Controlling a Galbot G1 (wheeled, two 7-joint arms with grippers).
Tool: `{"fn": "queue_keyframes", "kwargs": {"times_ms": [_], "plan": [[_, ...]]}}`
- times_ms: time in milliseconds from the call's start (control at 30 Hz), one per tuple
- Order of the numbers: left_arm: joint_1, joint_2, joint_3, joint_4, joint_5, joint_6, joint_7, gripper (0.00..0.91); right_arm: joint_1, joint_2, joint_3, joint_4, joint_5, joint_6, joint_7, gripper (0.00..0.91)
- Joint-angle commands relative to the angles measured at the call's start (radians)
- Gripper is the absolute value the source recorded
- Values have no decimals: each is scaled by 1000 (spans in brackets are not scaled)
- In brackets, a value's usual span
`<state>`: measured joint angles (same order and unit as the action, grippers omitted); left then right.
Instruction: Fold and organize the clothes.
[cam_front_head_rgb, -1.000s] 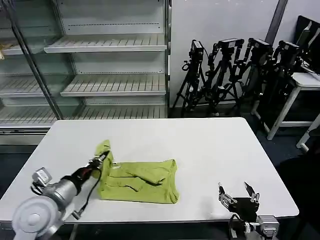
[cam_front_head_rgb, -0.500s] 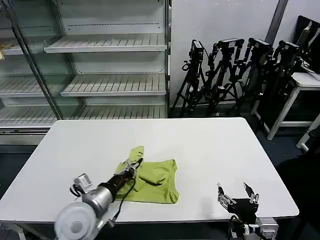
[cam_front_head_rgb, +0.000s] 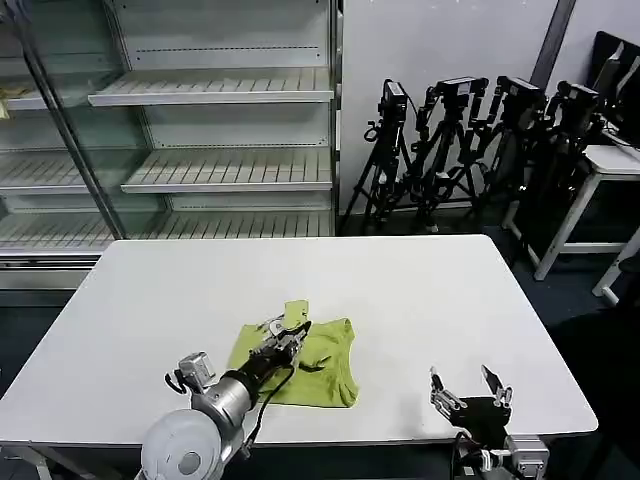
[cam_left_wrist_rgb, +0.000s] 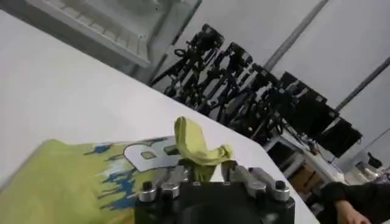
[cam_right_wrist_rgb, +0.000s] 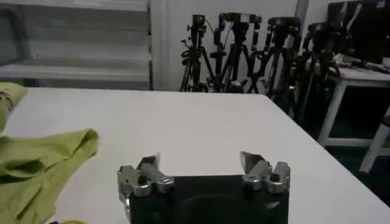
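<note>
Head view: left claw (cam_front_head_rgb: 291, 331) open around T-shirt (cam_front_head_rgb: 320, 370) fold.
Lifted above white tabletop (cam_front_head_rgb: 420, 290); right claw (cam_front_head_rgb: 468, 388) spread open, empty, near front edge.

Left arm is reaching forward and inward — left gripper (cam_front_head_rgb: 289, 332) jaws are wide open around a raised fold of the T-shirt (cam_front_head_rgb: 325, 362). Right gripper (cam_front_head_rgb: 468, 389) is idling low at the desk's near right edge, jaws spread apart.
</note>
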<state>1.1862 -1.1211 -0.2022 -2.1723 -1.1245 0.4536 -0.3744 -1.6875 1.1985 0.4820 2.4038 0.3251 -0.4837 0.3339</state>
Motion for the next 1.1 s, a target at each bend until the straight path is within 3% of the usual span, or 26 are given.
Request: {"fn": "queue_keyframes", "kwargs": {"times_ms": [33,267,567,1100], "plan": [[4,14,-39,-125,23,12,1,907,12,-2,-15,-20,-4,4,0,907],[45,86,-145,-143,-15,29,-26,907,35,5,-37,-37,-3,6,-1,907],[110,166,-235,-13,-27,112,-48,907,62,6,-49,-61,1,13,-6,907],[77,63,-206,175,-73,123,48,907,42,2,-16,-49,6,11,0,907]]}}
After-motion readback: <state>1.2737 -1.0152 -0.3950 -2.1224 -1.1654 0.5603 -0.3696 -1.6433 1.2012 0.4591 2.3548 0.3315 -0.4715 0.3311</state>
